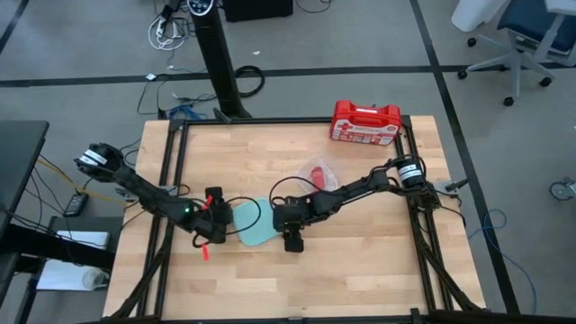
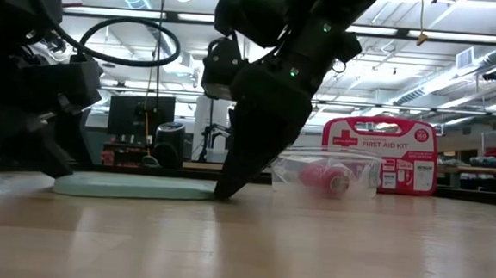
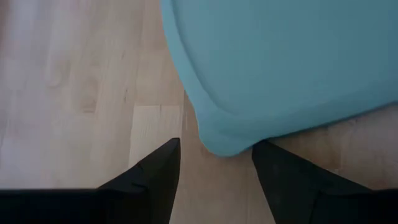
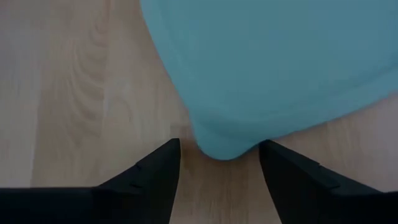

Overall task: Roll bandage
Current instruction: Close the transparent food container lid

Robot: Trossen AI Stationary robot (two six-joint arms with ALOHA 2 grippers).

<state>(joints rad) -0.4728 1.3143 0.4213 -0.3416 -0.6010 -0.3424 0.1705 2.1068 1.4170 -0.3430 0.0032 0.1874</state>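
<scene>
The bandage [image 1: 317, 171] shows as a small red roll inside a clear plastic tub [image 2: 328, 177] that stands on the table right of centre, away from both grippers. A teal lid [image 1: 254, 222] lies flat on the wood between my two grippers. My left gripper [image 3: 214, 155] is open at the lid's left end, with a rounded corner of the lid [image 3: 227, 140] between its fingertips. My right gripper [image 4: 217, 155] is open at the lid's right end, with a corner [image 4: 224, 146] between its fingertips. In the low view its fingers [image 2: 228, 177] slant down to the table beside the lid.
A red first-aid case [image 1: 364, 121] stands at the far right of the table. A short red strip [image 1: 205, 254] lies near my left gripper. Black frame rails [image 1: 171, 180] run along the table's edges. Bare wood lies toward the near edge.
</scene>
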